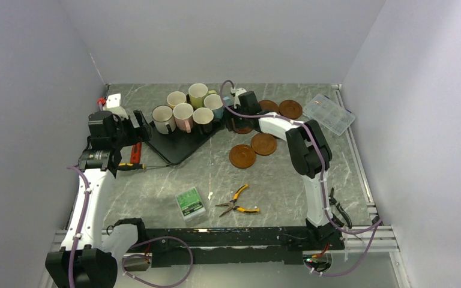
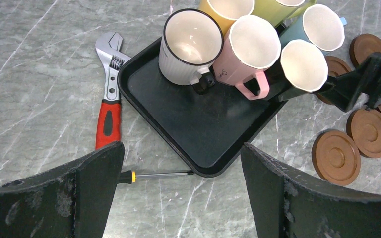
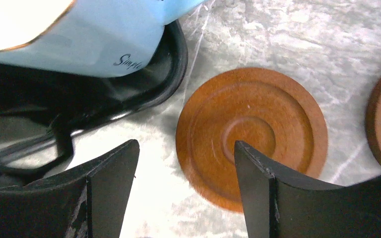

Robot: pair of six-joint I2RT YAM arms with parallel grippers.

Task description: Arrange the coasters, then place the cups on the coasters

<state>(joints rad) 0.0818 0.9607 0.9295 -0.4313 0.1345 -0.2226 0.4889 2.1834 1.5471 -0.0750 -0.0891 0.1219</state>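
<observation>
One grey marbled table (image 1: 276,180) is carrying everything. Black tray (image 1: 177,149) is sitting toward the table's far left. Six cups are crowding the tray's far right part, all upright and packed close: cream-white cup (image 2: 191,37), pink cup (image 2: 253,42), black cup (image 2: 303,64), light blue cup (image 2: 322,27), yellow-orange cup (image 2: 225,7), yellow-green cup (image 2: 278,5). Coasters (image 1: 264,144) are lying flat on the table right of the tray, none under a cup; some are sitting near the table's middle, others nearer its far edge. Left gripper (image 2: 181,153) is hovering by the tray's left corner, fingers (image 2: 94,188) spread wide, holding nothing and touching nothing. Right gripper (image 3: 186,148) is hanging low at the tray's right corner beside the light blue cup. Its fingers (image 3: 258,188) are standing apart, one over bare table, the other over the middle of one coaster (image 3: 278,114). It is not clamping that coaster; whether it is touching it, cannot tell.
</observation>
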